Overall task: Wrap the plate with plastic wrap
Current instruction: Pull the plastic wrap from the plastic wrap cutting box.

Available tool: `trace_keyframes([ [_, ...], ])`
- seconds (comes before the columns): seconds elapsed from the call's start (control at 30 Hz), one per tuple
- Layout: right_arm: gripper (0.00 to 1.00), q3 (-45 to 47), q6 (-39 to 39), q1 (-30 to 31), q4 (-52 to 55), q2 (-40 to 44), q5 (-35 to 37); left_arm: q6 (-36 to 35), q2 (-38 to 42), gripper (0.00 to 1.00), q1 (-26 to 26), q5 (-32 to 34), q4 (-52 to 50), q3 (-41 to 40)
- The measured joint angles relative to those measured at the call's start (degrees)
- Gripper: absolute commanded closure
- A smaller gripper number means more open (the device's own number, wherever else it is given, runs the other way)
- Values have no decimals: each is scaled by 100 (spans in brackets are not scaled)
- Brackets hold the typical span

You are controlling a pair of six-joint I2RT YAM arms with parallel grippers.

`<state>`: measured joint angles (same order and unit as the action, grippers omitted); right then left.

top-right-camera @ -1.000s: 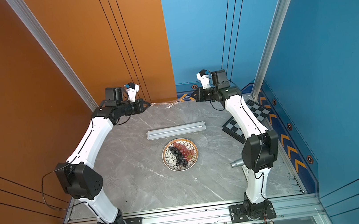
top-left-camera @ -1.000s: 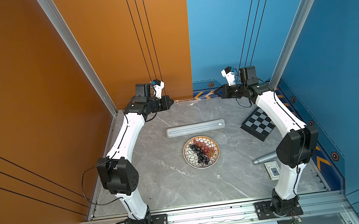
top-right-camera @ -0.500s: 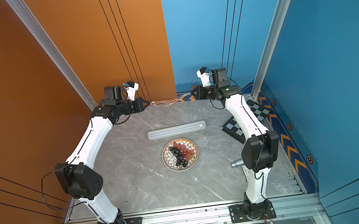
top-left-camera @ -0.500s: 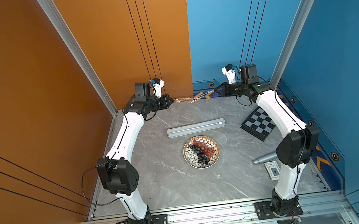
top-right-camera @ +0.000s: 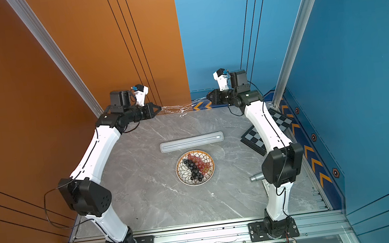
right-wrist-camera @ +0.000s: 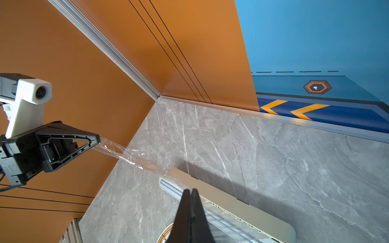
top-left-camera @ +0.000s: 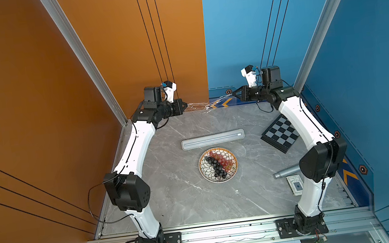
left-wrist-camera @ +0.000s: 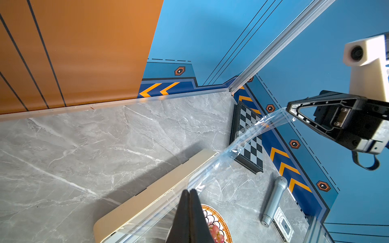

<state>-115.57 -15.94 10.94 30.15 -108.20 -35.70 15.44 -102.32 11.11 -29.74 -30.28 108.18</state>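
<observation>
Marble table (top-left-camera: 186,204): chessboard (top-left-camera: 280,134), grey cylinder (top-left-camera: 286,171), dispenser box (top-left-camera: 212,139) near plate (top-left-camera: 206,172).

In a top view the plate (top-right-camera: 182,177) sits on the grey worktop (top-right-camera: 151,188). Just behind the plate lies the long dispenser box (top-right-camera: 191,142). Far behind the plate, the left claw (top-right-camera: 161,108) and right claw (top-right-camera: 207,97) face each other, both pinched on the plastic wrap (top-right-camera: 177,108), a crinkled strand stretched between them. Right of the plate lie a chessboard (top-right-camera: 255,139) and a grey cylinder (top-right-camera: 256,177).
</observation>
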Motion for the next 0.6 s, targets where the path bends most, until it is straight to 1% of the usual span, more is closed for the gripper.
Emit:
trace_keyframes([
  [0.6, 100, -498, -105, 0, 59, 0, 50, 13, -24, 100, 0, -2, -42, 586],
])
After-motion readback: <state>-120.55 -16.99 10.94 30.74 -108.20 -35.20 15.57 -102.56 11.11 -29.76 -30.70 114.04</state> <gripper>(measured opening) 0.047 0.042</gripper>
